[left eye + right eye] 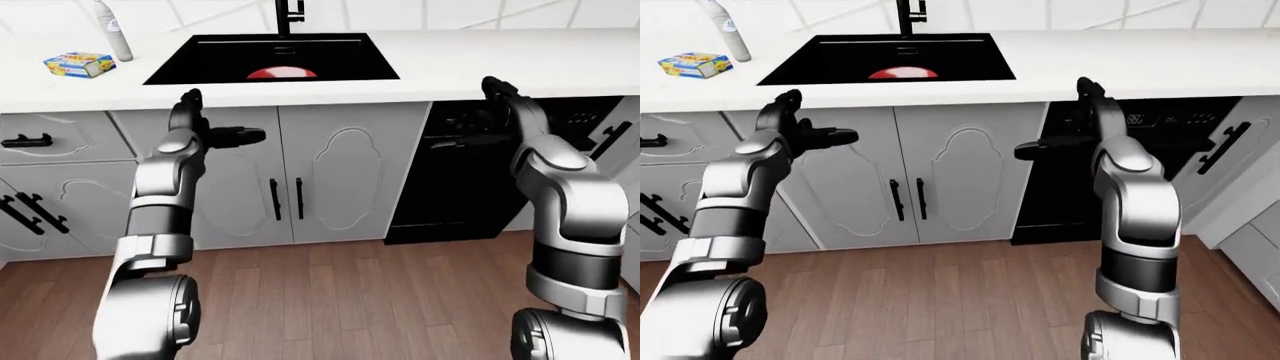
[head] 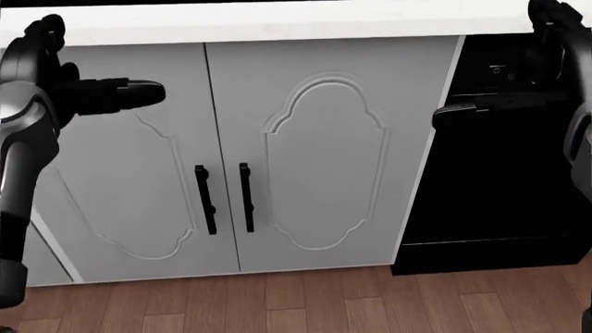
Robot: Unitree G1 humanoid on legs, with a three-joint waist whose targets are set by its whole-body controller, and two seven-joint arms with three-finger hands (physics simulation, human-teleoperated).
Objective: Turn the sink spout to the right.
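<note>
Both arms are raised to bench-edge height, left robot hand [image 1: 205, 127] and right robot hand [image 1: 1080, 120] empty with fingers spread open, likely staging a reach, since the sink spout [image 1: 287, 15] stands well beyond them at the top of the black sink [image 1: 270, 71]. The eye views show spout, sink, red item [image 1: 281, 73] in it, and bottle [image 1: 112, 30]. The head view shows only cabinet doors [image 2: 277, 152] and dishwasher [image 2: 518, 173].

open counter [image 1: 520, 67] right of sink [image 1: 170, 71], bottle [image 1: 113, 31] and box [image 1: 78, 64] left, red object [image 1: 281, 73] perhaps a bowl inside
</note>
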